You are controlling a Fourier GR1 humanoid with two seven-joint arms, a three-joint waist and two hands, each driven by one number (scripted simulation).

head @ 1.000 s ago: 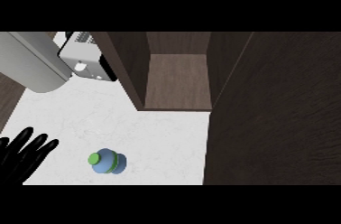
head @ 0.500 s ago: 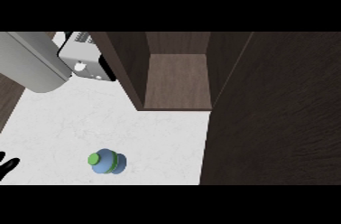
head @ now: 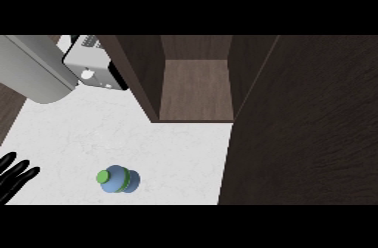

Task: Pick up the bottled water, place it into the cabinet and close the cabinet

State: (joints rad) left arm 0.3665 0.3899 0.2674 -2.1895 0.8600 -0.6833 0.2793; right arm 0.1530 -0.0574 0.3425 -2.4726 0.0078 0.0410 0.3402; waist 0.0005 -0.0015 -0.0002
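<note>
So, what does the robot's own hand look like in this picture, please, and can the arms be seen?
Only the left hand shows, at the view's lower left edge. It is plain black, with slim fingers that have rounded tips. No markings, cables or sleeve can be seen on it. The grey forearm behind it lies outside the picture, and neither the right hand nor the right forearm is in view.

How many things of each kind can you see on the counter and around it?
Bottled water: 1
Cabinet, open: 1
Hand, black, at the left edge: 1
Grey and white appliance: 1
Total: 4
</note>
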